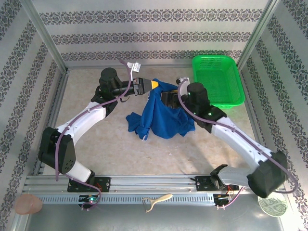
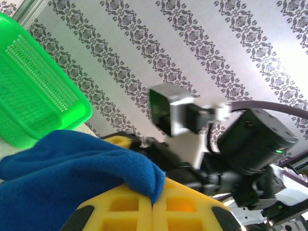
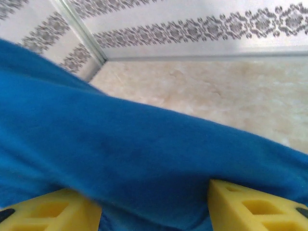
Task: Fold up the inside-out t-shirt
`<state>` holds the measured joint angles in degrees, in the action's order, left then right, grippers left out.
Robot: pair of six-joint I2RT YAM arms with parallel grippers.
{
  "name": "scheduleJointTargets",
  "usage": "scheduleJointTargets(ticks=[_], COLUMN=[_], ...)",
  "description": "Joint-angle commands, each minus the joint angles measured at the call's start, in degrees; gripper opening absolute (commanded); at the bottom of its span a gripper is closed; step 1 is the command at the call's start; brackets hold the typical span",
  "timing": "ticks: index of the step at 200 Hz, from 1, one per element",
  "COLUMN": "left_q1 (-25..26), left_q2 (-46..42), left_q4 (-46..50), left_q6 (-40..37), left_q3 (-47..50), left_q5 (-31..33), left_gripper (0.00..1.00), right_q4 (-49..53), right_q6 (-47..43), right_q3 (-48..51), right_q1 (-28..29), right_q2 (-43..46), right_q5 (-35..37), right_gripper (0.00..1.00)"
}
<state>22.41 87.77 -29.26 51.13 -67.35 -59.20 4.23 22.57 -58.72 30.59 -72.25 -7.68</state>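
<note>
Top view: your left hand (image 1: pixel 153 84) sits at upper centre of the frame, its yellow tips pressed together on an upper corner of the shirt (image 1: pixel 161 115). From that corner the shirt hangs down to a crumpled blue heap at mid-frame on the worktop (image 1: pixel 120 149). No lettering is visible on it. Your right hand (image 1: pixel 167 99) is at the shirt's upper right edge, partly under the cloth, so you cannot tell its state here. The green basket (image 1: pixel 216 79) stands in the upper right, apart from the shirt.

Left wrist view: the left hand (image 2: pixel 153 192) is at the bottom edge with its two yellow fingers (image 2: pixel 122 207) meeting. A fold of the shirt (image 2: pixel 72 178) is pinched at their tips and trails to the lower left. The basket (image 2: pixel 33 101) is in the upper left, and your right arm (image 2: pixel 250 144) is at right.

Right wrist view: the right hand (image 3: pixel 154 197) is spread, with one yellow finger (image 3: pixel 48 211) at lower left and the other at lower right. The shirt (image 3: pixel 120 144) lies across the gap between them and is not clamped. Bare worktop (image 3: pixel 216 96) shows beyond it in the upper right.
</note>
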Motion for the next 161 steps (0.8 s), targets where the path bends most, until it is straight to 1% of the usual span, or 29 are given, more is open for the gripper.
scheduleJointTargets(ticks=[1, 7, 17, 33, 48, 71, 94, 104, 113, 117, 125, 135, 147, 161], left_q1=[-0.35, -0.35, -0.38, -0.78, -1.82, -5.27, -8.3, -8.96, -9.1, -9.11, -9.12, -9.09, -9.05, -8.73], left_q2=[-1.98, -2.02, -1.93, -1.58, -1.37, -1.08, 0.72, 1.91, 2.91, 3.46, 4.5, 5.51, 5.43, 3.29], left_q4=[-6.63, -7.34, -8.66, -10.51, -12.13, -10.17, -1.52, 4.53, 11.16, 13.67, 15.96, 15.84, 15.37, 14.86], left_q6=[2.01, 2.61, 3.53, 5.11, 6.25, 5.74, 1.75, -1.8, -6.05, -7.61, -9.06, -8.51, -7.66, -7.69], left_q3=[1.01, 1.21, 1.57, 2.04, 2.69, 3.26, 0.81, -1.28, -3.52, -4.36, -5.35, -5.6, -5.07, -2.82], left_q5=[-2.41, -2.79, -3.4, -3.99, -2.88, 1.83, 6.9, 9.81, 13.1, 14.59, 16.23, 16.7, 17.07, 17.7], left_gripper=[0.0, 0.0, 0.0, 0.0, 0.0, 0.0, 0.0, 0.0, 0.0, 0.05, 0.2, 0.3, 0.41, 0.49], right_q4=[-2.99, -3.42, -3.62, -3.27, -2.83, -3.18, -5.3, -8.35, -13.58, -17.63, -25.58, -32.89, -36.19, -35.2], right_q6=[1.29, 1.64, 1.82, 0.96, 0.5, 0.61, 3.87, 6.67, 11.65, 14.52, 19.79, 24.26, 26.84, 26.42], right_q3=[-2.86, -3.31, -3.94, -3.99, -2.83, 0.52, 3.69, 4.84, 5.99, 6.68, 7.52, 7.66, 6.87, 5.94], right_q1=[-2.2, -2.8, -3.61, -4.26, -5.44, -8.08, -10.3, -10.67, -10.77, -10.77, -10.6, -10.5, -10.4, -10.72], right_q2=[-4.2, -5.5, -6.98, -6.85, -4.68, 1.18, 7.17, 9.12, 9.97, 10.03, 9.65, 8.47, 7.08, 5.87], right_q5=[1.72, 0.59, -1.64, -4.12, -7.76, -18.32, -29.53, -33.79, -37.24, -38.6, -40.61, -42.16, -42.49, -41.58], right_gripper=[0.52, 0.45, 0.26, 0.0, 0.0, 0.0, 0.0, 0.0, 0.0, 0.0, 0.0, 0.0, 0.0, 0.0])
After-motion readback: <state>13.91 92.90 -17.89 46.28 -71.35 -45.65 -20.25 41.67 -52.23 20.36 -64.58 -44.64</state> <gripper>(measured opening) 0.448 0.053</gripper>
